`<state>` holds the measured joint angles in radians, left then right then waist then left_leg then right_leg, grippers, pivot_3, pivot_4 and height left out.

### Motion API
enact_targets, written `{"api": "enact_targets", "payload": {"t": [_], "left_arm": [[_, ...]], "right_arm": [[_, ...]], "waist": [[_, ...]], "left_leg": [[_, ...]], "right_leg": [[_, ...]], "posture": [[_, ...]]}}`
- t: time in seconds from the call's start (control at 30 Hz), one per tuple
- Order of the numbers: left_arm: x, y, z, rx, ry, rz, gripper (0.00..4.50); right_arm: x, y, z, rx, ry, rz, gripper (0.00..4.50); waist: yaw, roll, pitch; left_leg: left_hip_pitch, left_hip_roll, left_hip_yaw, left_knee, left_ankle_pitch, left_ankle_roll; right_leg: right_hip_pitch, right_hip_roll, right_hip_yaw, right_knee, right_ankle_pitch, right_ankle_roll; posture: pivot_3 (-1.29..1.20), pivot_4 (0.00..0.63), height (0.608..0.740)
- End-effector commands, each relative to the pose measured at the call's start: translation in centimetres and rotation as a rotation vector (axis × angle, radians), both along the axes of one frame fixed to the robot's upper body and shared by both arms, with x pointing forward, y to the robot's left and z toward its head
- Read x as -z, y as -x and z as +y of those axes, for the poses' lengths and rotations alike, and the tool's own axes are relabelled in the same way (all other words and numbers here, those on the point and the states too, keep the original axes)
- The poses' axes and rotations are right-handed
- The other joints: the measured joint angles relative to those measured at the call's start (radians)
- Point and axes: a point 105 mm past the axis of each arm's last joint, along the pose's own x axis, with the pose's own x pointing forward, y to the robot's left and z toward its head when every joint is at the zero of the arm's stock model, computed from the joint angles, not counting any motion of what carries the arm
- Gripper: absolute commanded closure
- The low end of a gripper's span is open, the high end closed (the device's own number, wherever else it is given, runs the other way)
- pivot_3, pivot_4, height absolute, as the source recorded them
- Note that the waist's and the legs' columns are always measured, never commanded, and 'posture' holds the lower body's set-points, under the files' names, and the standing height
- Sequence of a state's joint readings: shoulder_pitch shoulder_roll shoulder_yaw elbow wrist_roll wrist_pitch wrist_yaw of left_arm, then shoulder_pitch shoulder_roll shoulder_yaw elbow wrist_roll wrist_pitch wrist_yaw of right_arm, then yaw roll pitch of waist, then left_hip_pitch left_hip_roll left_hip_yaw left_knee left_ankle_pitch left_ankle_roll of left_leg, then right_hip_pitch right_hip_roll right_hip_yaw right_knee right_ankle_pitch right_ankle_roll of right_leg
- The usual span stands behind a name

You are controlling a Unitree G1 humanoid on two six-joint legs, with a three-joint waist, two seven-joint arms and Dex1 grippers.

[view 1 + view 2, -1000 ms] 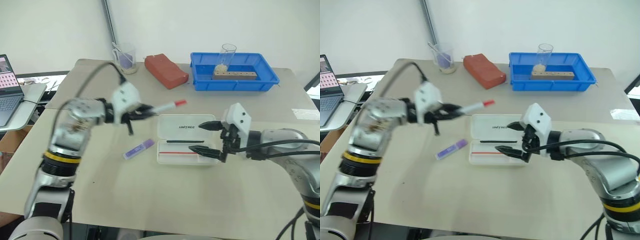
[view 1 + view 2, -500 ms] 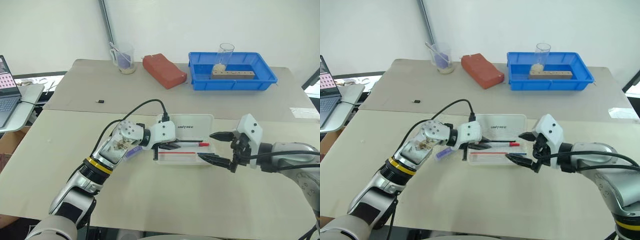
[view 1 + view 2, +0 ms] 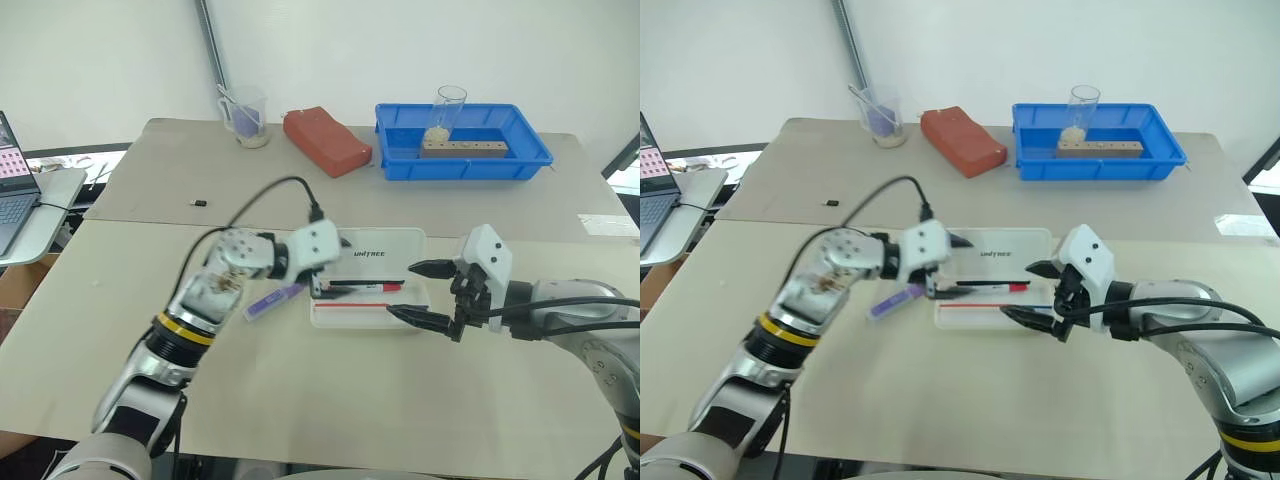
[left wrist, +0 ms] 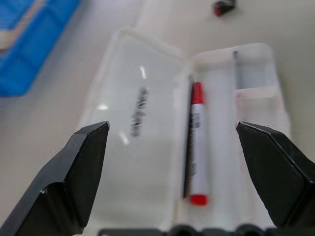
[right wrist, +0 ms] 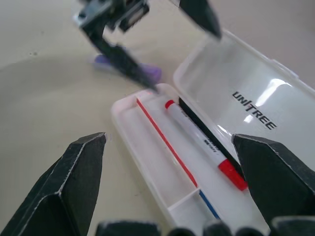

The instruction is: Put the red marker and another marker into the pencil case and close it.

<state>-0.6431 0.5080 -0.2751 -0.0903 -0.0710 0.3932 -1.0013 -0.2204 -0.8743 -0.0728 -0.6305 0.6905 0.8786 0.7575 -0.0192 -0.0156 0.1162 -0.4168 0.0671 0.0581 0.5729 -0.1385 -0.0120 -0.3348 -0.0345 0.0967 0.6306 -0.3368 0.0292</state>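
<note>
The pencil case (image 3: pixel 370 278) lies open on the tan table (image 3: pixel 300 400), its lid flat behind the tray part, with the word UNITREE on the lid; the red marker (image 4: pixel 197 142) lies inside the tray, along the side next to the lid, beside a thin black stick (image 5: pixel 206 129); a thin red stick (image 5: pixel 165 142) lies in the next slot, with a blue stick (image 5: pixel 209 205) at its end.

The left gripper (image 3: pixel 322 268) is at the left end of the case; its two black fingers are wide apart and hold nothing; the red marker lies loose between them in the left wrist view.

The purple marker (image 3: pixel 272 299) lies on the table just left of the case, under the left arm; it is not in the case yet.

The right gripper (image 3: pixel 418 293) is at the right end of the case; its fingers are spread wide too, and it grips nothing; one finger is over the lid's end and the other is near the tray's front corner.

Far back on the table stand a blue tray (image 3: pixel 465 145), a red-brown block (image 3: pixel 327 140) and a clear cup (image 3: pixel 247 117).
</note>
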Motion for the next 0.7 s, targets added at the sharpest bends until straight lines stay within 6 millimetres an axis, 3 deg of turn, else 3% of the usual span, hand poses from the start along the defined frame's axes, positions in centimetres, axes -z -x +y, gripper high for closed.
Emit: {"api": "enact_targets", "payload": {"t": [0.03, 0.17, 0.27, 0.4, 0.5, 0.7], "left_arm": [[-2.0, -0.3, 4.4, -0.179, 0.068, -0.007, 0.07], [0.7, 0.6, 8.4, -0.351, 0.066, 0.095, 0.07], [2.7, 2.0, 9.0, -0.400, 0.072, 0.175, 0.07], [6.8, 3.7, 9.2, -0.446, 0.025, 0.262, 0.07], [7.7, 3.8, 9.6, -0.472, 0.025, 0.294, 0.07], [8.9, 4.4, 9.8, -0.444, -0.002, 0.344, 2.75]], "right_arm": [[-1.8, 0.0, 2.3, -0.113, -0.056, -0.060, 0.00], [-2.3, 0.2, 4.3, -0.211, -0.081, -0.061, 0.00], [-2.2, 0.4, 4.9, -0.257, -0.075, -0.056, 0.00], [-2.2, 0.3, 5.6, -0.291, -0.074, -0.061, 0.00], [-2.3, 0.1, 5.6, -0.280, -0.076, -0.065, 0.00], [-2.0, 0.3, 5.6, -0.269, -0.082, -0.059, 0.00]], "waist": [[-0.011, 0.000, 0.000], [-0.013, 0.003, -0.002], [0.000, 0.002, -0.001], [0.012, -0.001, 0.000], [0.011, -0.001, 0.000], [0.006, 0.000, -0.001]], "left_leg": [[0.001, 0.000, 0.000, 0.000, 0.000, 0.000], [0.001, 0.001, 0.000, -0.001, 0.000, 0.000], [0.001, 0.001, 0.001, -0.001, 0.000, 0.000], [0.002, 0.001, 0.001, -0.001, 0.000, -0.001], [0.002, 0.000, 0.002, -0.001, 0.000, -0.001], [0.002, 0.001, 0.001, -0.003, 0.000, -0.001]], "right_leg": [[0.000, 0.000, 0.000, 0.000, 0.000, 0.000], [0.000, 0.000, 0.000, 0.001, 0.000, 0.000], [0.000, -0.001, -0.001, 0.000, 0.000, -0.001], [-0.002, -0.007, -0.004, 0.000, 0.000, -0.002], [-0.002, -0.009, -0.003, -0.001, 0.000, -0.002], [-0.002, -0.008, -0.003, 0.000, 0.000, -0.003]], "posture": [[0.00, 0.150, 0.740], [0.00, 0.150, 0.740], [0.00, 0.150, 0.740], [0.00, 0.150, 0.740], [0.00, 0.150, 0.740], [0.00, 0.150, 0.740]]}}
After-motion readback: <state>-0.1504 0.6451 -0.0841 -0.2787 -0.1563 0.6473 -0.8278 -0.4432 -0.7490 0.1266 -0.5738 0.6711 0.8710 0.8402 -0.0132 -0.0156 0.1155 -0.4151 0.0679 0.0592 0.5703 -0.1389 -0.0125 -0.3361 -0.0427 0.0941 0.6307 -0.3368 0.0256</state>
